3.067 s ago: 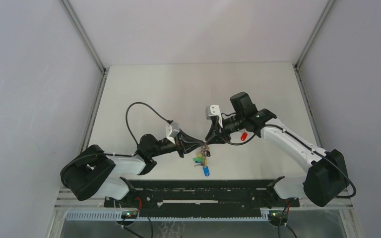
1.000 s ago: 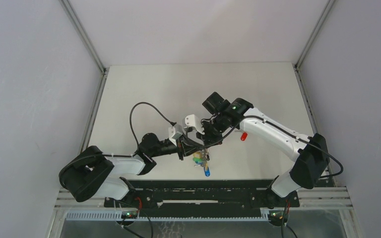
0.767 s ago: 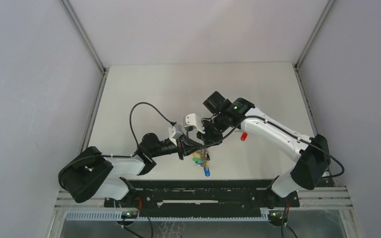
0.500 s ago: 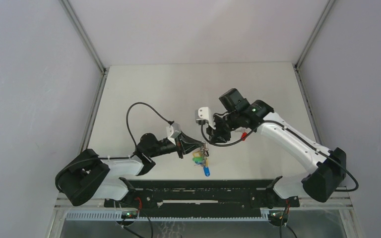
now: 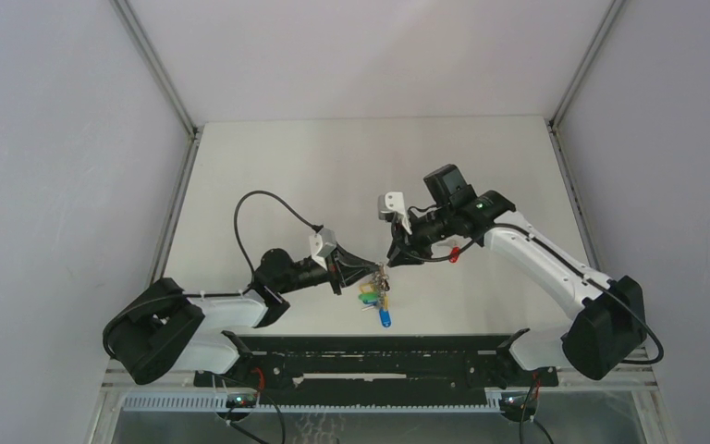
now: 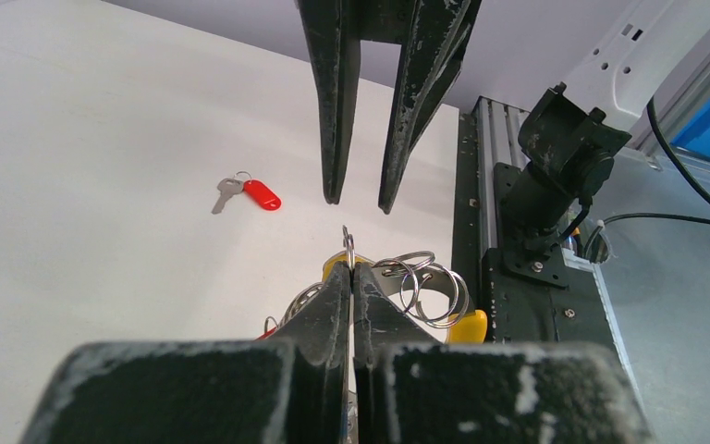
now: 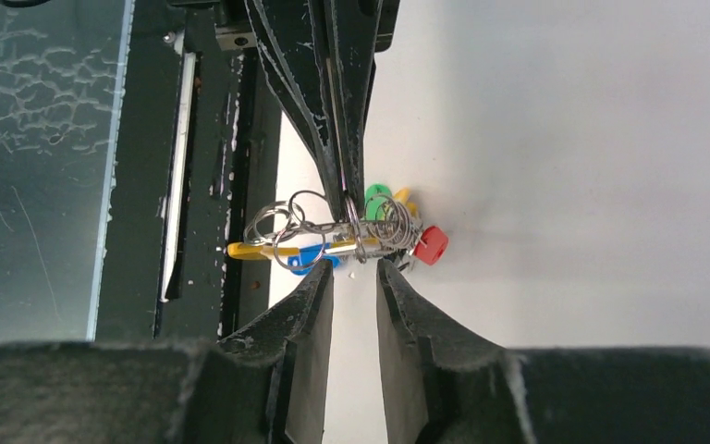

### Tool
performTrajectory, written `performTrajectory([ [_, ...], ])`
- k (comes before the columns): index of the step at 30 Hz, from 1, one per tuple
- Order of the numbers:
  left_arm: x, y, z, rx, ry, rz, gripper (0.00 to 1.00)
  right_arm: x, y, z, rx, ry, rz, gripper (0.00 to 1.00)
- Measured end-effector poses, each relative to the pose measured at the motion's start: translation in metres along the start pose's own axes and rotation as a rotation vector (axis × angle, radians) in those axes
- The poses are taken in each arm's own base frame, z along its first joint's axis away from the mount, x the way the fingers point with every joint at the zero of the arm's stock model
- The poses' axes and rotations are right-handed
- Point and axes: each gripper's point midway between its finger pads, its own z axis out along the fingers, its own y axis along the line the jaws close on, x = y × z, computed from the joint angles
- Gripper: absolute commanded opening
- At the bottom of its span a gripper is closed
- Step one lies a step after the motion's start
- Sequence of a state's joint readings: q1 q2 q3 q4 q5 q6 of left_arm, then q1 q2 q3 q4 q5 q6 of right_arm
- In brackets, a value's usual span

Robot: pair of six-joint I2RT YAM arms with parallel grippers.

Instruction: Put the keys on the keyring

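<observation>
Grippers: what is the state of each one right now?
Left gripper: closed on the keyring.
Right gripper: open, holding nothing.

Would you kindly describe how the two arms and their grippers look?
Both the left arm and the right arm have white shells between bulky black joints. A thin black cable loops up from the left arm, and a small green light glows near the right arm's wrist. The left gripper and right gripper each have two long, tapered black fingers, scuffed whitish.
</observation>
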State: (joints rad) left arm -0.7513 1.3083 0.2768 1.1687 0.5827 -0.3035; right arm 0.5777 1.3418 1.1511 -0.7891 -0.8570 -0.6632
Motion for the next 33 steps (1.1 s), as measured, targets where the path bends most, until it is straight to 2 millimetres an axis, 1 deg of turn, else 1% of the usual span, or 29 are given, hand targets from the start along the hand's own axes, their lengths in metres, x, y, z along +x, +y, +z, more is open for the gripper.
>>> performTrajectory([
  [5,0.0,0.0,0.0,0.001,-0.002,0.001,0.0,-0.002,-0.002,0.007,-0.036,-0.024,0.006,0.23],
  [10,-0.001,-0.001,0.0,0.005,-0.002,0.002,0.0,-0.001,-0.004,0.012,-0.057,-0.031,0.014,0.2],
  [13,-0.001,-0.001,0.0,0.006,-0.002,0.002,0.0,0.002,-0.004,0.015,-0.066,-0.027,0.023,0.11],
  [15,-0.001,-0.001,0.0,0.005,-0.002,0.002,0.0,0.003,-0.005,0.016,-0.07,-0.025,0.027,0.01],
  [16,-0.001,-0.001,0.0,0.005,-0.002,0.002,0.0,0.004,-0.005,0.017,-0.073,-0.023,0.031,0.0],
  [25,-0.001,0.0,0.0,0.003,-0.002,0.001,0.0,0.009,-0.003,0.018,-0.09,-0.012,0.052,0.0],
  [33,-0.003,-0.001,0.0,0.006,-0.011,0.006,0.0,0.018,-0.003,0.024,-0.115,0.008,0.086,0.0],
])
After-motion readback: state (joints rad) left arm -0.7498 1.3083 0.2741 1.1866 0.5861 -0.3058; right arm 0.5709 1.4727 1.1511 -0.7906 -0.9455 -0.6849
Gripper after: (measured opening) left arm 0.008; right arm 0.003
